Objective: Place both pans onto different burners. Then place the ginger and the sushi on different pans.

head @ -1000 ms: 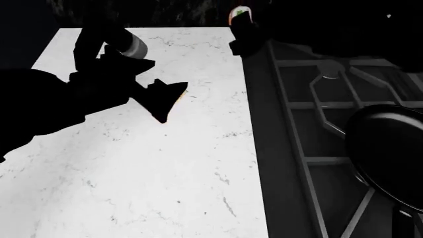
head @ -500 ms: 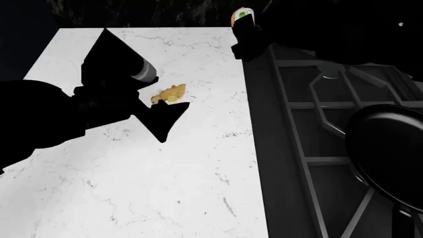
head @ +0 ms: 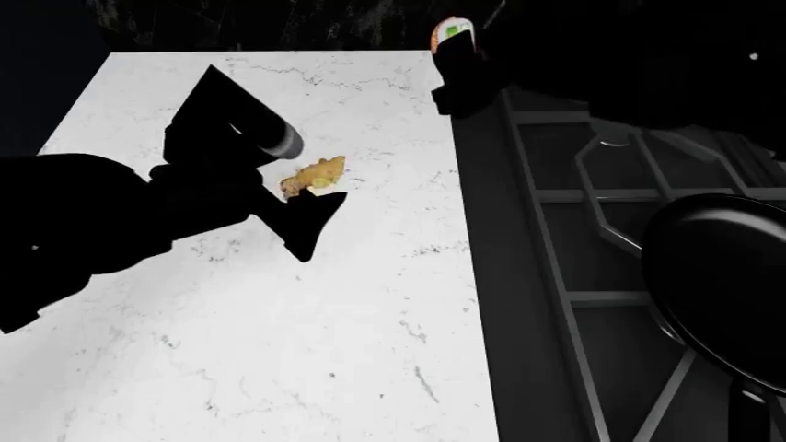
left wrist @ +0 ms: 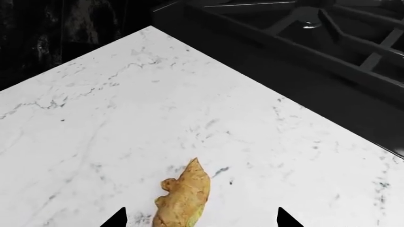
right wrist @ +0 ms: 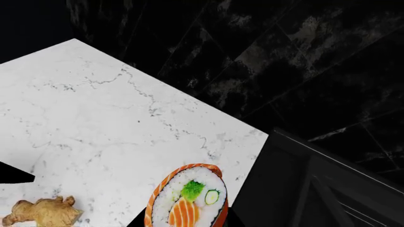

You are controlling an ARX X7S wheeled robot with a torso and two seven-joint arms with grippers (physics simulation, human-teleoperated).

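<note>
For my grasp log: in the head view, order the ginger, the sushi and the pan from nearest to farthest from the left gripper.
1. Ginger: on the white counter, right at the left gripper fingertips.
2. Sushi: at the counter's far edge, by the right gripper.
3. Pan: on the stove, far right.

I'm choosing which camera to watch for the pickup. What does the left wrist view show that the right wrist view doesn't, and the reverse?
Only the left wrist view shows the left gripper with its dark fingertips either side of the ginger, apart from it.

Only the right wrist view shows the round orange sushi roll with white rice, close up at the right gripper, and the dark tiled wall.

Both show the knobbly yellowish-tan ginger lump lying on the white marble counter.
</note>
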